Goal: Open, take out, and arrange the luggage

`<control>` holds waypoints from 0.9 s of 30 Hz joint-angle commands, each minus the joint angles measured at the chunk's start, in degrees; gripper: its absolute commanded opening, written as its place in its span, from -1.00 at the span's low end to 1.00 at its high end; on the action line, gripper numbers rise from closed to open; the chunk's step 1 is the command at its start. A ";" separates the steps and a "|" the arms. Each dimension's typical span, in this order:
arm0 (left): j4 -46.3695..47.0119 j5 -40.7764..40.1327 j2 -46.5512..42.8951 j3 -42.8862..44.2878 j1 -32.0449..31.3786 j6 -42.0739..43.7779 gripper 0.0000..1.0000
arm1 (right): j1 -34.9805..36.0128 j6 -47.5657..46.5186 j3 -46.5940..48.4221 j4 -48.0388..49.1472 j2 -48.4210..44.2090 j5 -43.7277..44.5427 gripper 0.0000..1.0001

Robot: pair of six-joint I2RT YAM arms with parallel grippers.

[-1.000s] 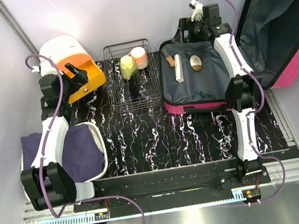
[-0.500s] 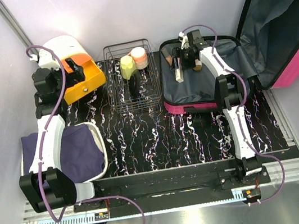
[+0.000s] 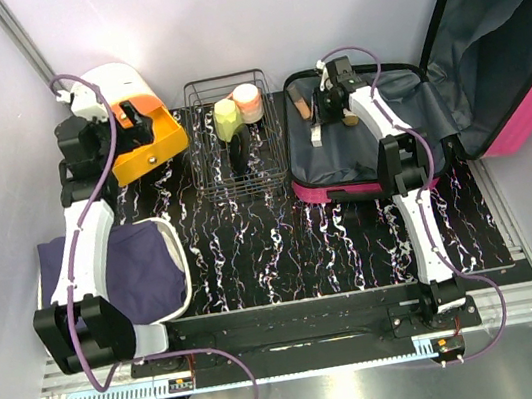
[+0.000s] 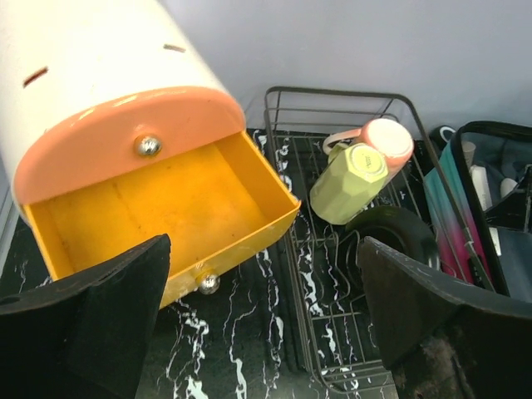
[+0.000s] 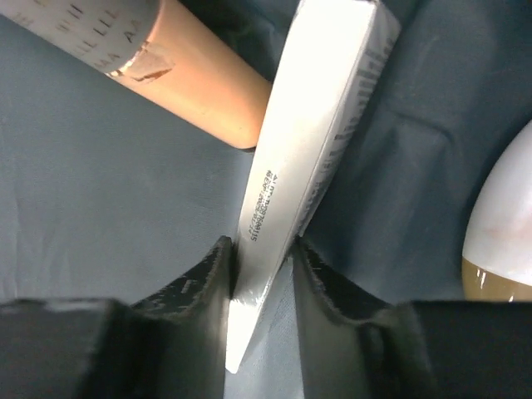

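**A:** Where is the luggage?

**B:** The luggage [image 3: 346, 190] lies just right of the wire basket [image 3: 199, 149], its side wall nearly against the basket's. Its lid stands open on the side away from the basket.

**A:** And room to move?

**B:** Nearer than the basket, the black marbled tabletop [image 3: 284, 247] runs to the arm bases. Left of the basket, an orange drawer [image 3: 157, 148] is pulled out of the drawer box [image 3: 107, 88], with one corner close to the basket.

**A:** What's inside things?

**B:** The basket holds a green cup [image 4: 349, 179], a pink cup [image 4: 386, 141] and a dark round thing [image 4: 391, 237]. The luggage holds a peach tube [image 5: 191, 83], a slim white box [image 5: 316, 125] and a white-and-gold egg shape [image 5: 503, 233].

**A:** The hands?

**B:** The right gripper [image 5: 262, 258] pinches the slim white box. The left gripper [image 4: 262, 316] hovers at the drawer, left of the basket, jaws wide.
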 commanded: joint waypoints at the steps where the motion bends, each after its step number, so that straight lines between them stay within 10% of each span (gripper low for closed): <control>1: -1.30 6.39 3.09 8.12 -0.47 3.66 0.98 | -0.50 1.67 0.74 0.43 -3.31 1.66 -0.45; 9: -12.71 25.10 11.69 23.59 -2.75 6.73 0.98 | -2.17 5.09 -3.47 9.01 -16.75 -21.00 -0.76; 14: -15.37 32.84 15.83 29.66 -7.14 5.17 0.98 | -1.91 20.01 -21.74 43.43 -30.01 -31.57 -0.77; 27: -10.98 24.33 21.82 35.65 -18.04 -5.99 0.98 | 5.82 38.31 -25.01 64.75 -32.41 -31.32 -0.81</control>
